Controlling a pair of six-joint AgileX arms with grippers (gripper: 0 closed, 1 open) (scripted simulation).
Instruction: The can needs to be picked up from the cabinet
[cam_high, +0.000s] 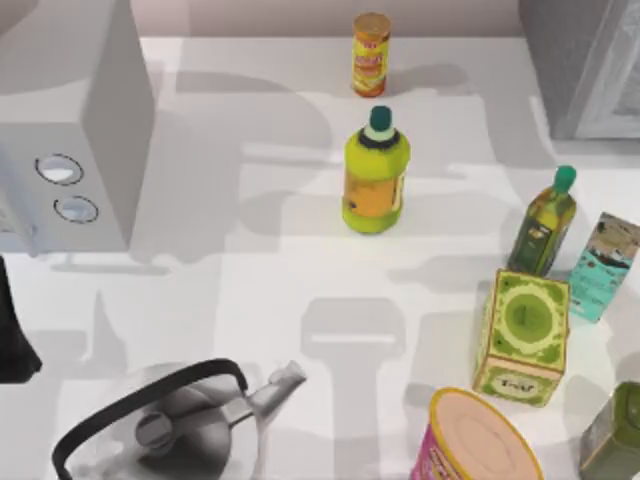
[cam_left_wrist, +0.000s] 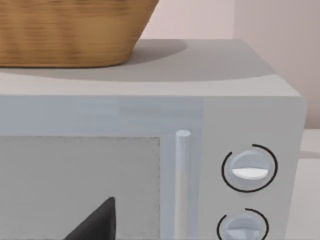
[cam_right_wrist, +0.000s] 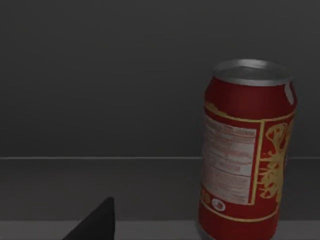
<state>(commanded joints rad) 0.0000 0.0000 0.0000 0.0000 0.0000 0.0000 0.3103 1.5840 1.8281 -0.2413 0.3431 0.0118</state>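
My right gripper (cam_right_wrist: 95, 222) faces the red can (cam_right_wrist: 247, 150), standing upright inside the dim cabinet (cam_high: 585, 65) at two o'clock; finger state I cannot tell. I should centre on it before closing.

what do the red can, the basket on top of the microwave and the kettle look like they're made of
The red can looks like painted metal: bare silvery rim on top, printed red and yellow wall. The basket looks like woven wicker or cane: fine tan ribbing along its side. The kettle seems polished metal, with a mirror-like grey body, and a black handle, perhaps plastic.
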